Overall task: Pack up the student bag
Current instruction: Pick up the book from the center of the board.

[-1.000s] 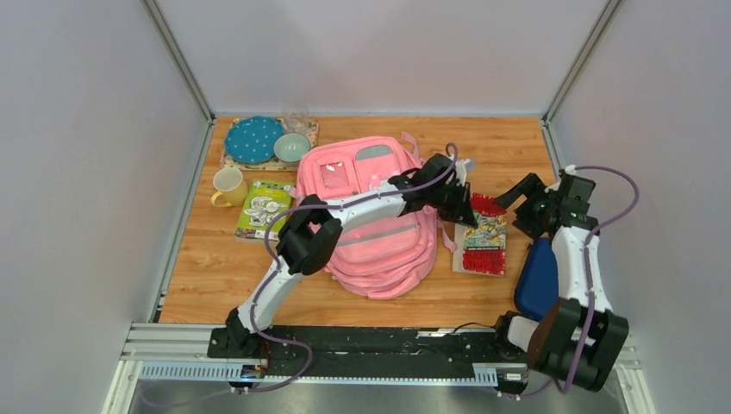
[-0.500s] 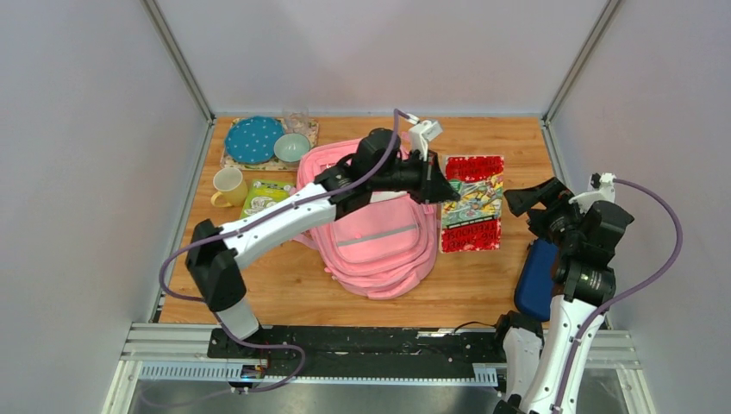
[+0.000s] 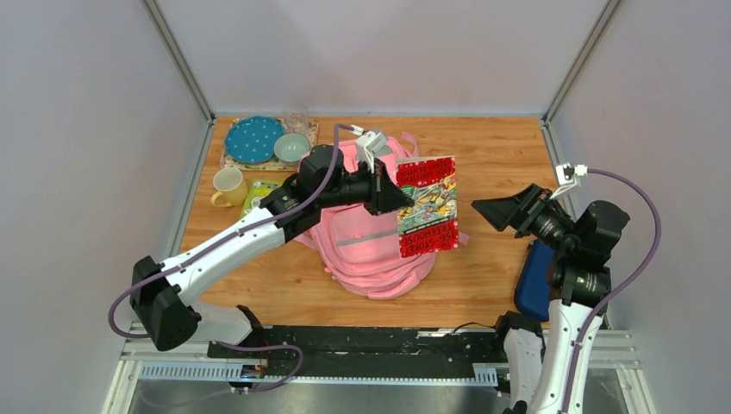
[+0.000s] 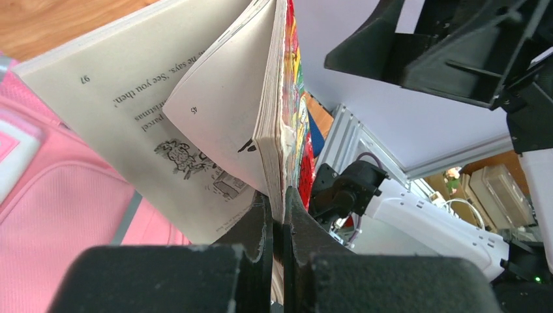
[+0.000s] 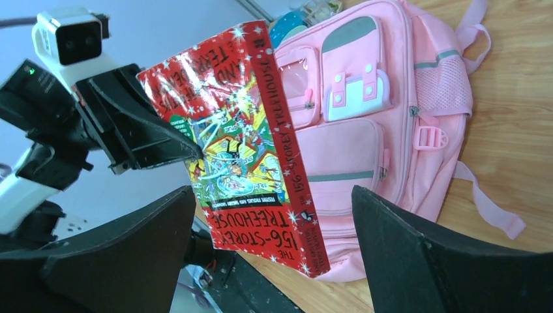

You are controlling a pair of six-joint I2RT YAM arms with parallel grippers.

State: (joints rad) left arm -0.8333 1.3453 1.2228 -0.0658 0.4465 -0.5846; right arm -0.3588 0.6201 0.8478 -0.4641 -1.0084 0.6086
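The left claw (image 3: pixel 390 197) clamps a red paperback (image 3: pixel 427 207) above the pink student bag (image 3: pixel 371 259). The right claw (image 3: pixel 491 211), spread wide, faces its cover.

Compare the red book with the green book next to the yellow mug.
The red book hangs in the air, pinched by the left gripper over the pink backpack; the green book lies flat on the table beside the yellow mug. The red book's cover shows whole, its pages fanning apart; the green book is largely hidden behind the left arm. Neither is inside the backpack.
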